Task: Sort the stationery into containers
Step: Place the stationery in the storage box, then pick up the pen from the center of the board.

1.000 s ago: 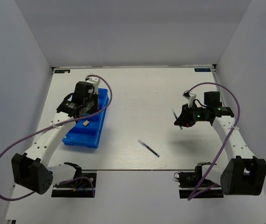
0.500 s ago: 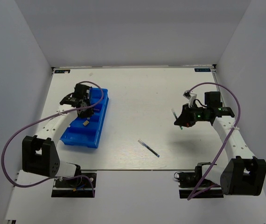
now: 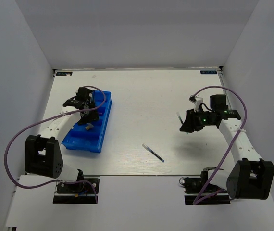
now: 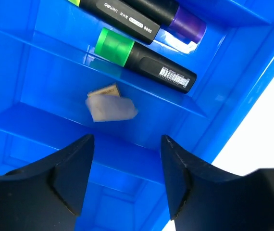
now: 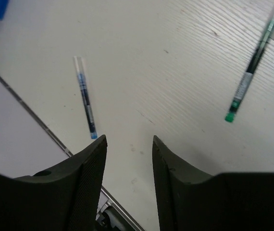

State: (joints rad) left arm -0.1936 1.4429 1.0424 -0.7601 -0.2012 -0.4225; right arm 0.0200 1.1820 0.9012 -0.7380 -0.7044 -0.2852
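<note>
Blue pen [image 3: 153, 153] lies flat on the table [image 3: 142, 96], well out from both arms. In the overhead view its long axis runs diagonally from far-left to near-right. From the right wrist I see its blue tip pointing at the table's near edge.

The green-tipped pen [image 5: 252, 65] is slanted too, green end toward me. It's smeared in the frame, so I can't say whether it's resting on the wood.

The tray [image 3: 86, 144] sits on the left, its long axis angled far-right. Inside it, a green-capped highlighter [image 4: 144, 62] and a purple-capped highlighter [image 4: 146, 19] lie parallel, caps at opposite ends. One compartment nearer, a beige eraser [image 4: 103, 90] sits beside a blurred white eraser [image 4: 112, 108].

Left gripper [image 4: 125, 178] hangs over that compartment, jaws spread, nothing between them. Right gripper [image 5: 129, 183] is above bare table, jaws apart, gripping nothing.
</note>
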